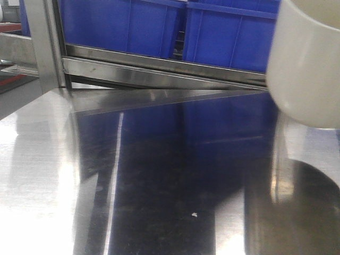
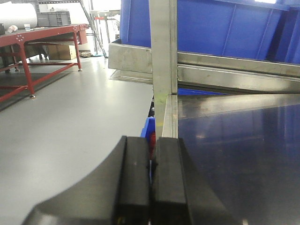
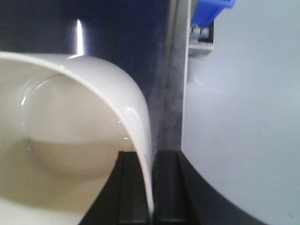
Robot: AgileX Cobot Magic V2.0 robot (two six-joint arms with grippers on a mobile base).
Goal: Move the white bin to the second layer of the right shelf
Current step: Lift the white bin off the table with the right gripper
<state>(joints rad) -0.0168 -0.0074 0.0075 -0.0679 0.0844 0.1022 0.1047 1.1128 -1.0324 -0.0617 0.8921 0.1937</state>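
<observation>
We see right pincer (image 3: 151, 187) clamped over the wall of the white bin (image 3: 65, 117), which extends leftward; left pincer (image 2: 151, 180) pressed together, empty.

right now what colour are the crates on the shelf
The crates are blue; front view shows them best.

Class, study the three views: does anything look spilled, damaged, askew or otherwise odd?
Nothing spilled or damaged. The white bin is empty, pinched by its wall in the right gripper. The only oddity is a small pale speck on the steel shelf surface.
</observation>
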